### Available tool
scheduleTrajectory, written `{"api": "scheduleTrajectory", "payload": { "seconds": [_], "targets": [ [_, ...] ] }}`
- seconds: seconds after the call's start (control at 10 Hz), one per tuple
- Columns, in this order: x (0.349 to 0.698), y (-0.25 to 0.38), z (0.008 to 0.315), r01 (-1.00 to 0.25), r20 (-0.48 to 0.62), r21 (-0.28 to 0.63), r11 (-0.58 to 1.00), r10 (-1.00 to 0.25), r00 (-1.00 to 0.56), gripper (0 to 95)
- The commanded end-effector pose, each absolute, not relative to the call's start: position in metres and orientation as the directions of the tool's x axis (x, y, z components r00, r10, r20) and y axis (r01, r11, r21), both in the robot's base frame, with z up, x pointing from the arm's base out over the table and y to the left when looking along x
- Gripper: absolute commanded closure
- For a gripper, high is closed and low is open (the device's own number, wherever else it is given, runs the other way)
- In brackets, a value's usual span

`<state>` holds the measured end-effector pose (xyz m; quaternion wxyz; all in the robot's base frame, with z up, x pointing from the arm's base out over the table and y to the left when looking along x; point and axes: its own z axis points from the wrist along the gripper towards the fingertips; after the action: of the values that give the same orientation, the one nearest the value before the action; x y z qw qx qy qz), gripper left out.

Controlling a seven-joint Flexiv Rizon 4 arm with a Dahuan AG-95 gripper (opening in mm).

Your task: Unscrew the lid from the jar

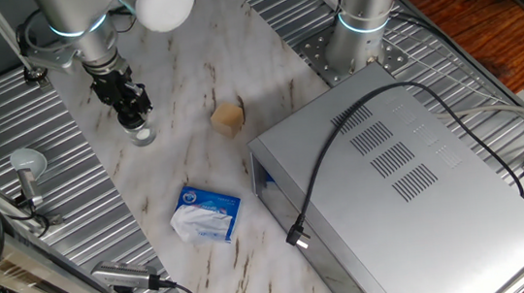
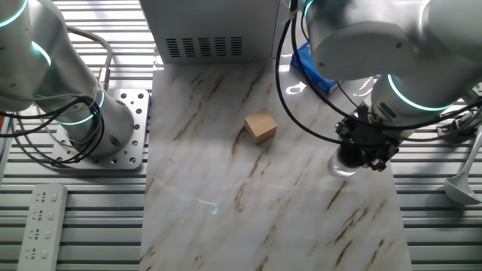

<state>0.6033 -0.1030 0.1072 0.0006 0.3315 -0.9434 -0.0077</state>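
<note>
The black two-finger gripper [image 1: 134,116] of the silver robot arm [image 1: 84,29] stands straight down over the small clear glass jar [image 1: 143,135] above the white marble-patterned tabletop [image 1: 206,172], its jaws closed in around the top of the jar. The small round black lid is hidden between the fingers in both views, so whether the jaws are actually pinching it cannot be told — only the glass body shows, directly beneath the jaws and held up off the marble. In the other fixed view the same gripper [image 2: 367,154] covers the jar's [image 2: 340,165] upper part, the clear base poking out just below and to one side of the fingertips.

A tan cube-shaped block [image 1: 227,119] sits on the marble well apart from the jaws, off to their side towards the grey metal box with vent slots [image 1: 401,171]. A crumpled blue-and-white packet [image 1: 207,214] lies farther from the jaws still, near the front edge of the box. A black cable [image 1: 341,153] trails over the box's top — its plug end hanging off the corner. A second silver arm's base [image 1: 358,19] is bolted to the ribbed metal table [image 1: 71,186] on the far side of the marble from the jaws
</note>
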Motion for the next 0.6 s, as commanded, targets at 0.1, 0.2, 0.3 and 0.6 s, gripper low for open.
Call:
{"api": "scheduleTrajectory", "payload": {
  "seconds": [0.1, 0.2, 0.3, 0.6],
  "targets": [
    [0.6039, -0.1024, 0.1072, -0.630, 0.000, 0.019, 0.777, -0.630, -0.777, 19.0],
    [0.6040, -0.1024, 0.1072, -0.623, -0.004, 0.028, 0.781, -0.623, -0.782, 19.0],
    [0.6040, -0.1024, 0.1072, -0.621, -0.006, 0.030, 0.783, -0.621, -0.784, 19.0],
    [0.6042, -0.1024, 0.1070, -0.602, -0.009, 0.031, 0.798, -0.602, -0.798, 19.0]
  ]
}}
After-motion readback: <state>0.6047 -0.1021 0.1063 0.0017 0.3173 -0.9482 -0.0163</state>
